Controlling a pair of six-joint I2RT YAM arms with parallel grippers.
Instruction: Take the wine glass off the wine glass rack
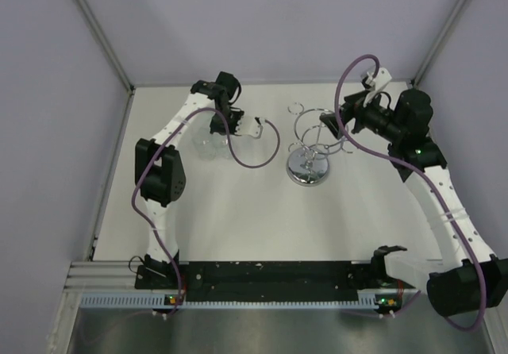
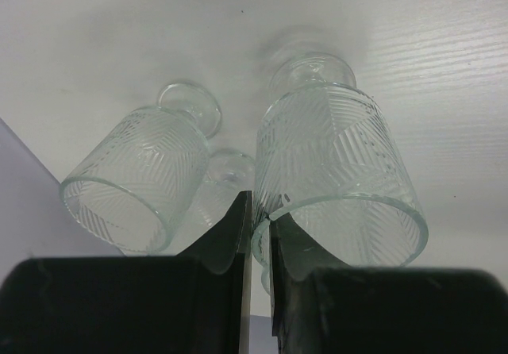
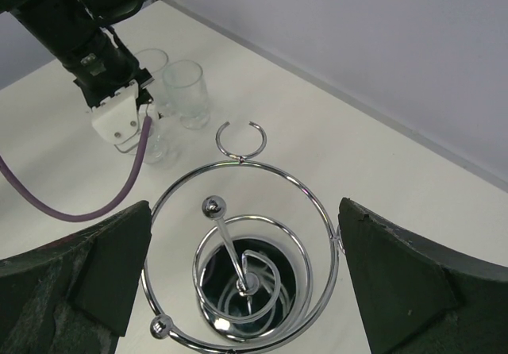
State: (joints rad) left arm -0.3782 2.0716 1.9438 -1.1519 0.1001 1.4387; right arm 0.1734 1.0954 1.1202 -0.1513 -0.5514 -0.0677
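The chrome wine glass rack (image 1: 309, 154) stands mid-table, and none of its rings holds a glass. My right gripper (image 1: 335, 128) hovers over it, open. In the right wrist view its fingers straddle the rack's (image 3: 248, 282) top ring without touching it, gripper (image 3: 244, 211). My left gripper (image 1: 230, 128) is at the back left, shut on the rim of a patterned wine glass (image 2: 333, 163), gripper (image 2: 259, 207). That glass stands on the table. Two more glasses stand beside it, one (image 2: 135, 175) to the left and one (image 2: 226, 175) behind.
The group of glasses (image 1: 209, 144) sits left of the rack and also shows in the right wrist view (image 3: 186, 92). A purple cable (image 1: 266, 151) loops from the left arm between the glasses and the rack. Walls enclose the table on the left, back and right.
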